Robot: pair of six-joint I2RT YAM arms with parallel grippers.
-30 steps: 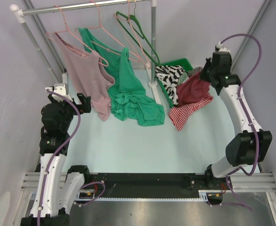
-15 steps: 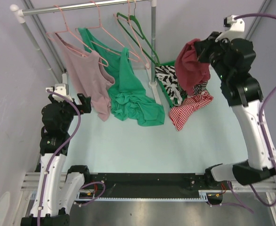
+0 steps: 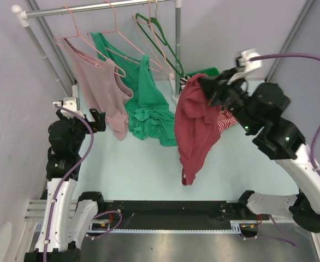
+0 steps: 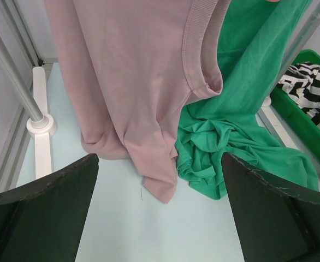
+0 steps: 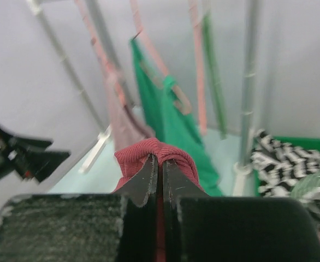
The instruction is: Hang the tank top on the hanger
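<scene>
Pinching a fold of the tank top (image 3: 195, 125) between fingers pressed tight together, the right gripper (image 3: 205, 86) holds the maroon cloth up above the table (image 3: 138, 169), out from its far right corner. The cloth hangs down in a long, crumpled drape toward the middle of the table; whether its lowest end touches the surface cannot be told. In the right wrist view the jaws meet with only a bunched ridge of the tank top (image 5: 149, 150) showing past the right gripper (image 5: 160, 161).

The hanger (image 3: 155, 59), thin and pink, hangs from the rail (image 3: 100, 6) along the far edge, just beside a dark green hanger (image 3: 168, 46) and well apart from the held top. Other pink hangers on the same rail carry a pale pink top (image 3: 100, 82) and a bright green top (image 3: 149, 109), whose lower end pools on the table.

The left gripper (image 3: 96, 120) sits near the left edge with its fingers spread wide and nothing between them. It faces the pale pink top (image 4: 127, 82) and green top (image 4: 231, 136).

A green bin (image 3: 203, 72) in the far right corner holds black-and-white striped cloth (image 4: 307, 82). Red-and-white striped cloth (image 3: 225, 117) lies beside it.
</scene>
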